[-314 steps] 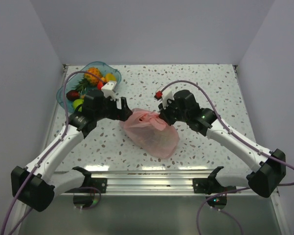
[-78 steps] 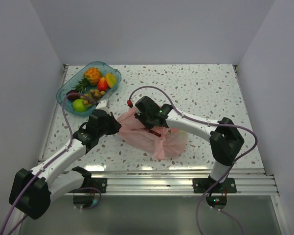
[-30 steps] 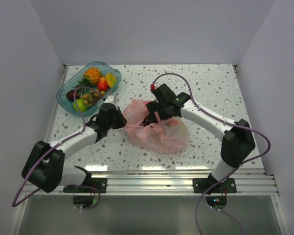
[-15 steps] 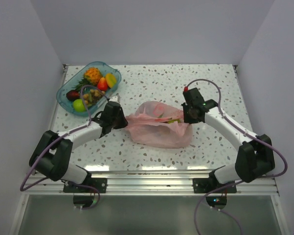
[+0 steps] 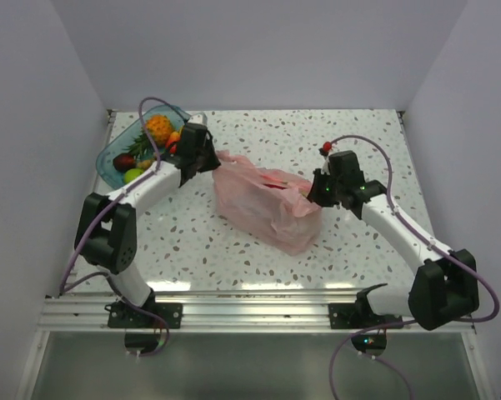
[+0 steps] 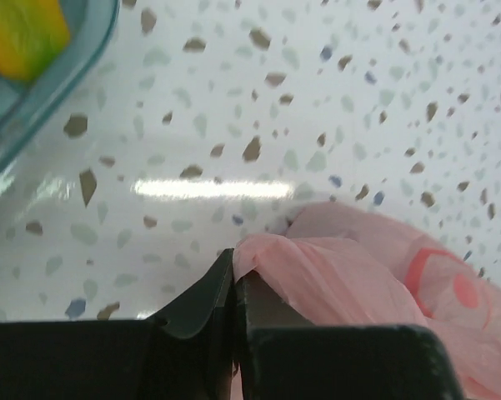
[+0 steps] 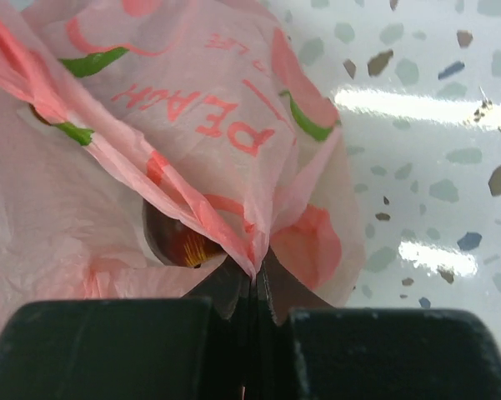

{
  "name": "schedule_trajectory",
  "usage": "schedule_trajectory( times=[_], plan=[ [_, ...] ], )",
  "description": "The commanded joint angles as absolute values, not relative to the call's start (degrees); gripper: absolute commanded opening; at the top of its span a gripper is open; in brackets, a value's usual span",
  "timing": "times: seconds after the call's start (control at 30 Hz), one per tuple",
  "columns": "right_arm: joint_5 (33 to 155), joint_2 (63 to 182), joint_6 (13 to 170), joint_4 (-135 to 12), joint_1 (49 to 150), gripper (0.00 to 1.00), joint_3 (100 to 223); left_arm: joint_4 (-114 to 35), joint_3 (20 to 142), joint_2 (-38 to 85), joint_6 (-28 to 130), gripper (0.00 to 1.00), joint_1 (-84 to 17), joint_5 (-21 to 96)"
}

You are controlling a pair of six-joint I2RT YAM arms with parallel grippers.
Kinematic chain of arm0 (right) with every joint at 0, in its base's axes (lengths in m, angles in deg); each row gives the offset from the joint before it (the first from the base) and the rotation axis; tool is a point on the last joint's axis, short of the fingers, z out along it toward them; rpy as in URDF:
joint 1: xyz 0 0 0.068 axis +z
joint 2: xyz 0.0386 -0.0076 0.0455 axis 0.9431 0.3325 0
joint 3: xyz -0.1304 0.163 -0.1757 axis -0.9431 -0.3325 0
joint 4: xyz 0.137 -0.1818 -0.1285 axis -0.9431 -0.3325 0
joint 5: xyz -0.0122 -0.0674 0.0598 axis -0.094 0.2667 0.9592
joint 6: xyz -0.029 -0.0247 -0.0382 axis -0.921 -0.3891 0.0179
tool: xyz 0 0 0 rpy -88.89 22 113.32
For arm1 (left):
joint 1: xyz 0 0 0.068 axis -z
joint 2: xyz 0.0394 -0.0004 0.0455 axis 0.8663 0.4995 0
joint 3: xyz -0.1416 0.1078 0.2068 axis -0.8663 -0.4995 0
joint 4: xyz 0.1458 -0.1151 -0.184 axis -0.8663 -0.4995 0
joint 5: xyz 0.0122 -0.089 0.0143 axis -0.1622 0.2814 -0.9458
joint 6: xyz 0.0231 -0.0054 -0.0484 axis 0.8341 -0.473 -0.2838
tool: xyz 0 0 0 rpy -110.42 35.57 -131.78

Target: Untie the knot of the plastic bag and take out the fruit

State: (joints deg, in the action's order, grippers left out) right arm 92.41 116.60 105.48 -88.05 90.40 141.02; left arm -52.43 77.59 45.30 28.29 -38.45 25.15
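The pale-pink plastic bag [image 5: 263,204] lies mid-table, stretched between both grippers. My left gripper [image 5: 208,160] is shut on the bag's left edge near the tray; in the left wrist view a fold of pink film [image 6: 317,275] is pinched at the left gripper [image 6: 235,265]. My right gripper [image 5: 316,193] is shut on the bag's right edge, and the film [image 7: 192,125] fans out from the right gripper [image 7: 254,279]. A dark red-brown fruit [image 7: 171,237] shows through a gap in the bag. No knot shows in any view.
The clear blue tray [image 5: 108,162] stands at the back left with a small pineapple [image 5: 157,127] and other fruit, just beside my left wrist. The tray's rim [image 6: 42,92] and a yellow piece [image 6: 17,29] show in the left wrist view. Walls enclose the speckled table.
My left gripper has moved back toward the tray and shut on the bag's left edge. My right gripper has moved right and shut on the bag's right edge. The bag now stretches wider.
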Motion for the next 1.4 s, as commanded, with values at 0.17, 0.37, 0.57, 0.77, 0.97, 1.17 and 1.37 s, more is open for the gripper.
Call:
schedule_trajectory(
  times=[0.17,0.37,0.57,0.77,0.97,1.17,1.37],
  plan=[
    [92.88,112.65,109.80,-74.01,94.92,0.00,141.06,-55.10,88.87,46.97,28.84,0.43,-39.03,27.16],
    [86.45,111.08,112.43,-71.46,101.42,0.00,135.53,-56.05,75.69,33.71,19.43,1.00,-38.07,25.60],
    [79.96,108.09,113.49,-70.23,104.42,0.00,131.21,-63.70,68.73,19.12,8.45,1.00,-28.59,14.19],
    [78.20,107.38,112.35,-69.79,106.70,0.00,129.98,-61.86,62.30,13.38,-3.24,1.00,-23.13,15.64],
    [76.35,107.38,111.03,-69.79,108.20,0.00,130.07,-55.98,64.50,20.06,-8.17,1.00,-16.19,15.39],
    [75.38,105.98,110.06,-71.11,108.46,0.00,130.24,-55.18,65.82,26.13,-10.11,0.98,-13.38,14.87],
    [71.18,106.24,108.74,-73.57,108.38,0.00,131.83,-56.85,59.68,28.51,-9.67,0.75,-10.38,16.00]
  ],
)
